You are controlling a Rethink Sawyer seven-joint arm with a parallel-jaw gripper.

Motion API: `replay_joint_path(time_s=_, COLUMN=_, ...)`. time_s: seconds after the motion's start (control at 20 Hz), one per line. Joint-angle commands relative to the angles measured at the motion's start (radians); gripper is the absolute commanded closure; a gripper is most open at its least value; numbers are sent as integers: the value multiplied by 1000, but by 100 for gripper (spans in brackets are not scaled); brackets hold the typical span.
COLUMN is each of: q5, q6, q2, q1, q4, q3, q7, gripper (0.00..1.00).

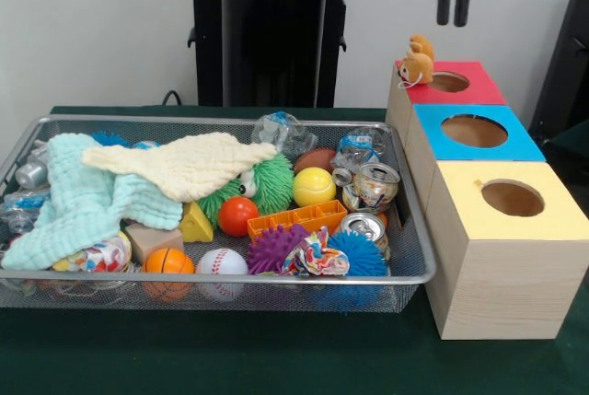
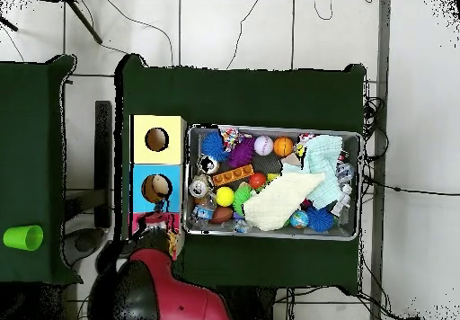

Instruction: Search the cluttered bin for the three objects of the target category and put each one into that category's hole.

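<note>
**Ana:** Step check: where are we?

**Ben:** Pincer [image 1: 454, 6] hangs high above the red box [image 1: 479, 85], its two dark fingers close side by side with only a slim gap, holding nothing. A small orange plush animal [image 1: 419, 62] sits on that box's left edge, beside the hole, not in it. I judge one drop is half done: the toy is at its hole but not through.

**Ana:** So what comes next?

**Ben:** Either nudging that plush into the red box's hole, or going back to the wire bin [image 1: 416, 277] for another soft toy. The bin is crowded, and the cream cloth [image 1: 184, 165] and mint cloth [image 1: 69, 202] cover its left half, so anything beneath them I cannot see. They would need lifting aside.

**Ana:** And the other boxes?

**Ben:** Blue box [image 1: 497, 148] in the middle, yellow box [image 1: 552, 220] toward the desk's [image 1: 276, 358] near edge, all in a row right of the bin. From overhead something pale shows in the blue one's hole; what it is, I cannot tell.

**Ana:** Any writing?

**Ben:** Crushed cans [image 1: 373, 188] lie at the bin's right end with printed labels, but none is legible. No lettering on the boxes.
</note>
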Motion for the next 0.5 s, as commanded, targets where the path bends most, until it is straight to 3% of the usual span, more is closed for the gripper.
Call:
replay_joint_path(time_s=0.05, q5=-215, q6=-55, q2=45, q1=-108, q4=60, q3=91, q7=-103, gripper=0)
replay_joint_path(time_s=0.2, q5=-350, q6=-1, q2=40, q1=-130, q4=-9, q3=37, q7=-216, gripper=0)
replay_joint_path(time_s=0.3, q5=-457, q6=58, q2=25, q1=-188, q4=-51, q3=57, q7=-298, gripper=0)
replay_joint_path(time_s=0.5, q5=-576, q6=130, q2=15, q1=-291, q4=-81, q3=165, q7=-351, gripper=0)
